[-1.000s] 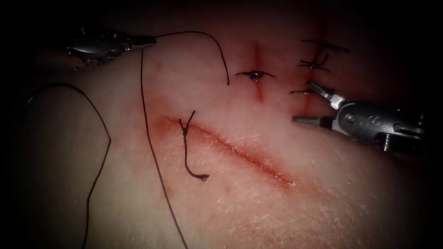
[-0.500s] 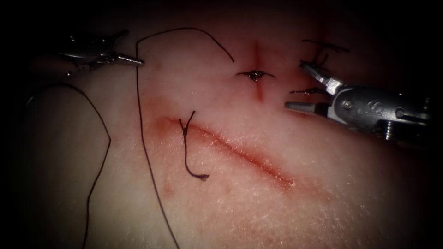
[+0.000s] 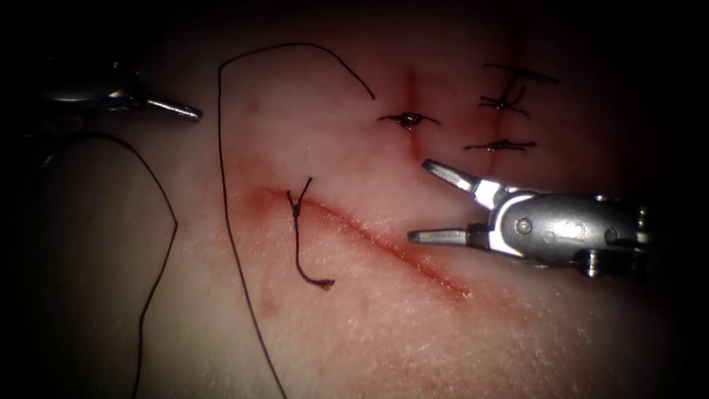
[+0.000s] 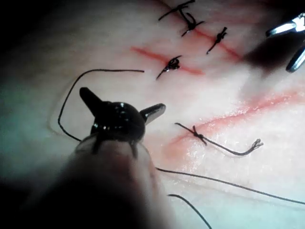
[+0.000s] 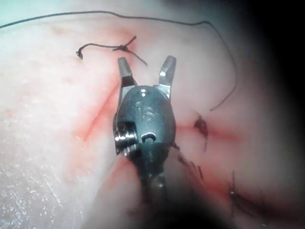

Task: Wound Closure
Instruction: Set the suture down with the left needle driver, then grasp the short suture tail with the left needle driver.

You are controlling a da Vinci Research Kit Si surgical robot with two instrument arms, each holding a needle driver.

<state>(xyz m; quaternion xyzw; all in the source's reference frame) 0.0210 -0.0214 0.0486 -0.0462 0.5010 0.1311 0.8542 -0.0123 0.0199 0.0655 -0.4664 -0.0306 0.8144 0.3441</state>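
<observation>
With my right tool (image 3: pixel 427 201) spread wide and empty over the long cut (image 3: pixel 384 244), a jaw tip could snag the knotted stitch (image 3: pixel 297 210) or loose thread (image 3: pixel 225 185), while my left tool (image 4: pixel 123 106), jaws parted, holds nothing; a needle is visible to me.

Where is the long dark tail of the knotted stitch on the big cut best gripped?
Mid-length on the long dark thread tail, below its knot, where it lies straight on the tissue. Probably come from the right, where the right tool stands open and empty. The left tool is open, holding nothing.
</observation>
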